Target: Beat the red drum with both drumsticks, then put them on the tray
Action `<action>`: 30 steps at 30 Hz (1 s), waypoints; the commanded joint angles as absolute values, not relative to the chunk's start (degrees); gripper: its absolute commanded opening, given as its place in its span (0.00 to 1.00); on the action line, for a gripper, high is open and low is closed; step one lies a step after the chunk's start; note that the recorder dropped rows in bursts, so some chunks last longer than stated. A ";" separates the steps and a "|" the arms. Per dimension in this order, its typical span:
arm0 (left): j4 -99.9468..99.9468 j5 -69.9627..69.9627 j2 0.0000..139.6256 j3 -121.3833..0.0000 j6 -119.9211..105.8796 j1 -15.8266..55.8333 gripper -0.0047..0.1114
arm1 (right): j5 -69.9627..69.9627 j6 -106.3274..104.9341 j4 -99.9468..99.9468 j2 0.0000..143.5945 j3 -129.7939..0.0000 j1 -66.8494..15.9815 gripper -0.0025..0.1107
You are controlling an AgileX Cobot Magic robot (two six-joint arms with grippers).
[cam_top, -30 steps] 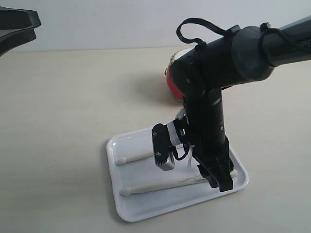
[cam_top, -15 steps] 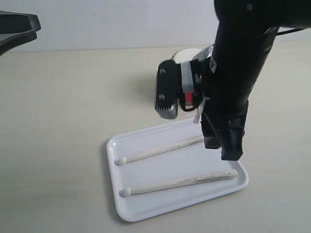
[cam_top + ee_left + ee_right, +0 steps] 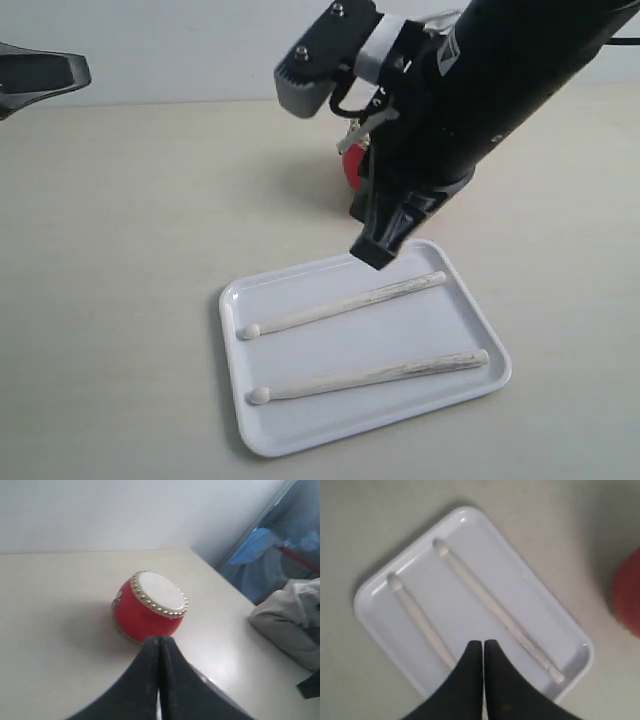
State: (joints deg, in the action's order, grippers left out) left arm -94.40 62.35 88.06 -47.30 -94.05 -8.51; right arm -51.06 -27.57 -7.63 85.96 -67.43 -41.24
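Observation:
Two pale drumsticks lie side by side in the white tray point(image 3: 400, 325), the far drumstick point(image 3: 345, 304) and the near drumstick point(image 3: 375, 376). My right gripper point(image 3: 375, 250) hangs shut and empty above the tray's far edge. In the right wrist view its tips point(image 3: 483, 642) are above the tray point(image 3: 460, 610), between one drumstick point(image 3: 422, 622) and the other drumstick point(image 3: 495, 610). The red drum point(image 3: 350, 170) is mostly hidden behind the right arm. My left gripper point(image 3: 40, 75) is raised at the far left, shut and empty; its tips point(image 3: 160, 640) point toward the red drum point(image 3: 150, 610).
Beige tabletop surrounds the tray. In the left wrist view a grey bundle of cloth point(image 3: 290, 625) and a blue cover point(image 3: 265, 545) lie beyond the table's edge. The red drum's side point(image 3: 627, 595) shows at the edge of the right wrist view.
The right arm lifted off the tray, leaving the near drumstick there, and swung up and back; its jaws closed. The left gripper's jaws also closed.

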 commanded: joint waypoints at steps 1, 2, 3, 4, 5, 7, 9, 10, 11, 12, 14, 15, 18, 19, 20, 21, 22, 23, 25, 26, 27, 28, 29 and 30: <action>-92.70 43.65 84.82 -47.16 -92.53 -0.87 0.04 | -40.50 -21.52 -7.27 83.77 -67.32 -41.37 0.02; -92.71 38.68 84.10 -47.16 -92.26 1.48 0.04 | -37.92 -20.71 -7.56 83.18 -67.32 -41.37 0.02; -92.93 34.33 83.40 -46.91 -92.26 3.35 0.04 | -36.05 -20.07 -7.55 82.72 -67.32 -41.37 0.02; -93.45 30.12 82.83 -46.79 -92.26 5.67 0.04 | -33.87 -19.63 -7.55 82.11 -67.32 -41.37 0.02; -94.01 26.17 82.25 -46.65 -92.48 8.00 0.04 | -31.75 -18.87 -7.55 81.53 -67.32 -41.37 0.02; -95.30 18.34 81.40 -46.65 -93.86 12.82 0.04 | -28.15 -17.39 -7.55 80.48 -67.29 -41.37 0.02; -96.96 7.94 80.68 -46.65 -97.01 18.49 0.04 | -24.09 -16.20 -7.55 79.47 -66.70 -41.37 0.02; -97.28 3.22 80.57 -46.65 -98.11 20.89 0.04 | -21.12 -16.19 -7.55 78.85 -65.89 -41.37 0.02; -97.28 -2.80 80.43 -46.80 -98.53 23.81 0.04 | -18.07 -15.84 -7.83 78.22 -64.83 -41.37 0.02; -96.51 -8.24 80.43 -47.24 -98.39 26.52 0.04 | -15.14 -14.94 -7.98 77.63 -63.66 -41.37 0.02; -91.28 -15.98 80.43 -47.26 -94.37 30.76 0.04 | -9.78 -13.44 -7.98 76.69 -60.92 -41.37 0.02; -86.66 -17.96 80.43 -47.15 -89.04 32.57 0.04 | -7.01 -13.13 -7.98 76.26 -59.35 -41.37 0.02; -70.24 -19.03 80.43 -45.61 -72.03 35.95 0.04 | 0.39 -13.13 -7.98 75.07 -54.60 -41.12 0.02; -63.06 -19.73 80.57 -44.74 -64.64 36.67 0.04 | 2.40 -13.13 -7.98 74.71 -53.22 -40.84 0.02; -57.04 -20.89 80.55 -43.85 -56.58 37.03 0.04 | 4.67 -13.13 -8.11 74.40 -51.53 -40.27 0.02; -49.61 -23.28 80.68 -42.39 -48.69 37.17 0.04 | 6.73 -13.13 -8.92 73.97 -49.90 -39.45 0.02; -42.88 -26.17 80.68 -40.64 -41.54 37.17 0.04 | 8.49 -13.13 -9.92 73.52 -48.37 -38.32 0.02; -37.48 -29.35 80.68 -38.72 -36.95 37.17 0.04 | 10.19 -13.37 -11.03 73.13 -46.96 -36.97 0.02; -31.43 -35.86 80.68 -35.45 -28.36 37.17 0.04 | 12.89 -13.38 -11.70 72.27 -44.80 -34.09 0.02; -29.99 -37.78 80.68 -34.48 -25.74 37.17 0.04 | 14.15 -13.38 -12.11 71.94 -43.89 -32.57 0.02; -28.37 -39.16 80.68 -33.79 -22.75 37.17 0.04 | 14.89 -13.38 -12.10 71.67 -43.24 -31.14 0.02; -26.81 -39.17 80.68 -33.61 -20.25 37.17 0.04 | 14.99 -13.38 -12.10 71.56 -43.09 -30.12 0.02; -25.36 -38.77 80.68 -33.61 -18.59 37.17 0.04 | 14.50 -13.38 -12.10 71.56 -43.09 -29.00 0.02; -23.29 -38.33 80.68 -33.61 -17.30 37.17 0.04 | 14.51 -13.25 -12.24 71.80 -43.09 -28.18 0.02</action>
State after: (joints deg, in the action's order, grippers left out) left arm -29.61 -36.31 80.96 -34.23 -24.14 36.81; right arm 12.73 -13.38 -11.90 72.16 -43.58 -30.39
